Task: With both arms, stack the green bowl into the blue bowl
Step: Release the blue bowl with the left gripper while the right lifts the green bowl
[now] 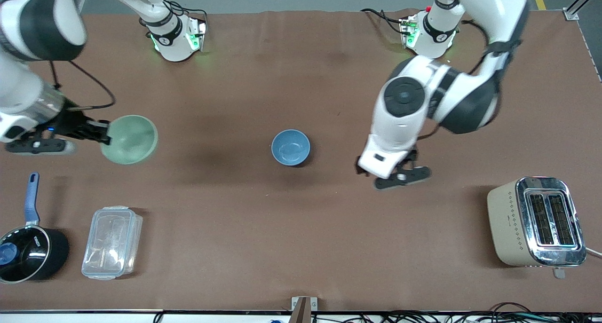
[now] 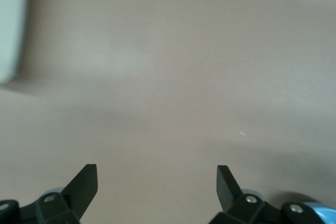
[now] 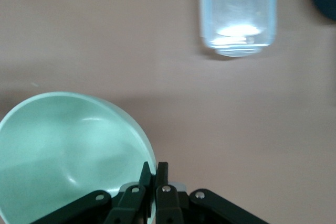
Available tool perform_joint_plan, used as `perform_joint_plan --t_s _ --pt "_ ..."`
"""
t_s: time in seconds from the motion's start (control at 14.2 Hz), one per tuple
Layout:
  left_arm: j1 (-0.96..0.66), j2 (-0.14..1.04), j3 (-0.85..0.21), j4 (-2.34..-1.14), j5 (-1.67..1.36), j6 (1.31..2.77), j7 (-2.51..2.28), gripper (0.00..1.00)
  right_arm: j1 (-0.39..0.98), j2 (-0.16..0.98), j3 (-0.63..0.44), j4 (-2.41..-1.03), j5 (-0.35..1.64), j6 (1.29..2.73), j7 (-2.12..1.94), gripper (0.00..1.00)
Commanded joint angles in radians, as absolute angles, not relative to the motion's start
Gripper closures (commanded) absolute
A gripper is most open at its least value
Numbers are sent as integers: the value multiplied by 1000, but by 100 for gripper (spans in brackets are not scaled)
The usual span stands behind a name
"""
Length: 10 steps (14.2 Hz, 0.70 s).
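Mint-green bowl [image 1: 129, 139], blue bowl [image 1: 290, 147]

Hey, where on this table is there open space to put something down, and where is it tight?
Bare cloth lies between the blue bowl and the clear container, and from there toward the toaster. It is crowded where the saucepan sits beside the container. The right gripper holds the green bowl; the left gripper hangs open.

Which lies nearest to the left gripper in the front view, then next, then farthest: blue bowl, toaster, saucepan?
From the left gripper:
1. Blue bowl, mid-table, beside the gripper.
2. Toaster, at the left arm's end, nearer the camera.
3. Saucepan, at the right arm's end.
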State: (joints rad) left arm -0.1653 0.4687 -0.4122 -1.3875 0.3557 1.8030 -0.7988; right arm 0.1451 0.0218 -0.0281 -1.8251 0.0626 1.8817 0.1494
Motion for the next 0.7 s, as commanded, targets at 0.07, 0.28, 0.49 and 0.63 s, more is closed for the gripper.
perform_joint_plan --t_s 0.07,0.28,0.49,0.63 --pt "-60 339 -420 -1387 365 1702 -727 0 340 113 -40 -1810 89 1995 430 100" --pt "-23 264 -420 -1376 335 1631 -562 0 466 217 -40 -1809 135 2121 596 100" --pt "71 203 -428 -1376 287 1528 -427 0 549 325 -38 -1792 150 2221 705 100" --pt "112 152 -413 -1379 179 1525 -339 0 590 365 -40 -1793 211 2258 713 100"
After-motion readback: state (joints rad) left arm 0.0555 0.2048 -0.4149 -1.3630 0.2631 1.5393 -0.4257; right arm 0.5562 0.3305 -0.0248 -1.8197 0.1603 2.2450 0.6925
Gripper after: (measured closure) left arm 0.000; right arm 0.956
